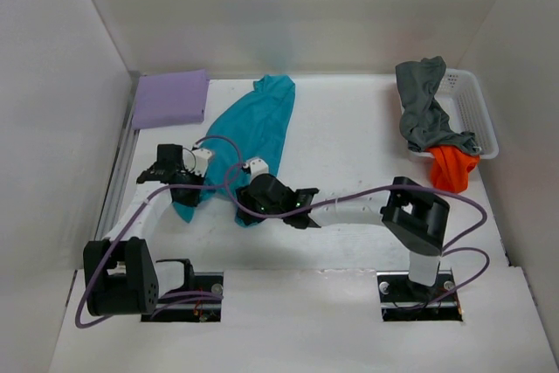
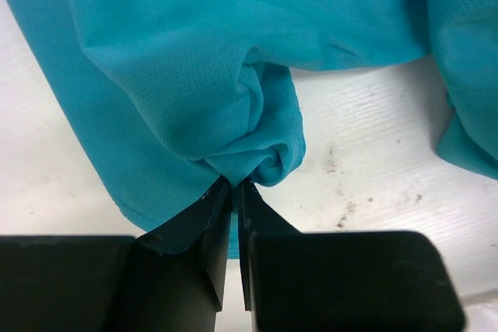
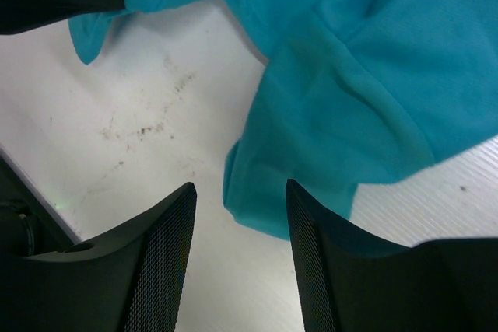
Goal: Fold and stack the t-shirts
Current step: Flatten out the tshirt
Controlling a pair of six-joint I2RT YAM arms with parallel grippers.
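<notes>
The teal t-shirt [image 1: 260, 124] lies stretched from the back middle of the table toward the front left. My left gripper [image 1: 185, 183] is shut on a bunched fold of it [image 2: 261, 145], the jaws pinching the cloth at their tips [image 2: 233, 183]. My right gripper [image 1: 244, 207] is open, its fingers either side of a lower corner of the teal t-shirt [image 3: 311, 153], low over the table [image 3: 241, 188]. The lavender t-shirt [image 1: 170, 98] lies folded at the back left. The dark grey t-shirt [image 1: 424, 111] and the orange t-shirt [image 1: 452, 168] hang over the basket.
A white mesh basket [image 1: 479, 115] stands at the back right by the wall. White walls close in the left, back and right sides. The right arm's forearm [image 1: 349, 207] stretches across the middle of the table. Purple cables loop around both arms.
</notes>
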